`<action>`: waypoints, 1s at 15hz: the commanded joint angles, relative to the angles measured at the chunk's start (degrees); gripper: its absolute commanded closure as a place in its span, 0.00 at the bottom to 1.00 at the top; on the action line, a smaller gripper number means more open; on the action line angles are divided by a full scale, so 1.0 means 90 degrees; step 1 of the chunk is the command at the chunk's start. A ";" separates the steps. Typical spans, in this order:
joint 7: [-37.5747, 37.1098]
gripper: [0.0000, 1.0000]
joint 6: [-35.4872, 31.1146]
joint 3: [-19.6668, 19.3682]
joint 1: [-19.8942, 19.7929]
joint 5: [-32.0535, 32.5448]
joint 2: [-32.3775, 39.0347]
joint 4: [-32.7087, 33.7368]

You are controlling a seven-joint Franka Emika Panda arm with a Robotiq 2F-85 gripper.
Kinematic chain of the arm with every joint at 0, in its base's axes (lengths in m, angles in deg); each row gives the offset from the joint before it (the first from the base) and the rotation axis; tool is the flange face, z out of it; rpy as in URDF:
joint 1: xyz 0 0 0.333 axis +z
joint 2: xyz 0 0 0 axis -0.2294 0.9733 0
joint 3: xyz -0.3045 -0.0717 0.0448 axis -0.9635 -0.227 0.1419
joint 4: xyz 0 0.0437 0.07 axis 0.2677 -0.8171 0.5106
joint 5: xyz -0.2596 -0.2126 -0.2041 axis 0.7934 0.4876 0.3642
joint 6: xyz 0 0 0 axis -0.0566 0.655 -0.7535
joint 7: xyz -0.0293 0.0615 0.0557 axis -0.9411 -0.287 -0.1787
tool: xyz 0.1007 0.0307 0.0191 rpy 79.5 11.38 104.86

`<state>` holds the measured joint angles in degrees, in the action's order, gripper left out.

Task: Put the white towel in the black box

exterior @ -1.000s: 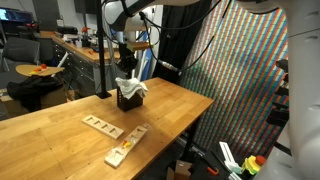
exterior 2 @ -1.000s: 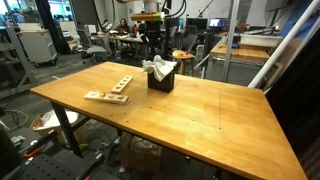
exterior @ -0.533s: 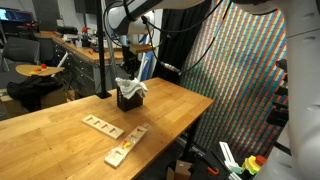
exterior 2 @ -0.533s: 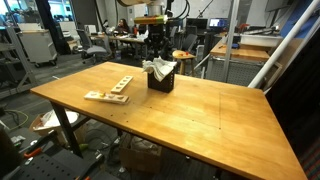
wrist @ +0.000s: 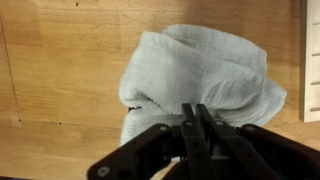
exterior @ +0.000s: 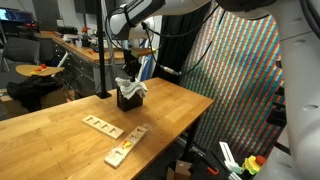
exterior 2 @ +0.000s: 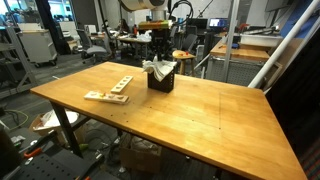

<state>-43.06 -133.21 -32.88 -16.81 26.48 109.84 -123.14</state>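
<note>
The pincer [wrist: 197, 112] has come down a little, jaws shut and empty. The white towel [exterior: 130, 86] sits bunched in the black box [exterior: 128, 101] on the bench [exterior: 60, 120], spilling over the rim; the task doesn't look done yet.

You look across a broad wooden counter [exterior: 60, 115] [exterior 2: 210, 115], honey-coloured with visible grain. Two flat pale wooden blocks with rows of holes lie on it close together: a long block [exterior: 100, 124] [exterior 2: 120, 82] and a second block [exterior: 125, 146] [exterior 2: 104, 97] nearer the counter's edge, set at an angle to it. Beside the counter hangs a tall screen [exterior: 235, 70] shimmering with fine multicoloured dots. Behind it stand cluttered lab desks [exterior 2: 40, 40].
</note>
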 commanded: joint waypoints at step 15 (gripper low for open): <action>0.0593 0.88 -0.0007 0.0169 -0.0198 -0.0190 0.1293 0.1093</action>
<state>-39.34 -133.74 -32.35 -17.84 26.08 119.11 -116.34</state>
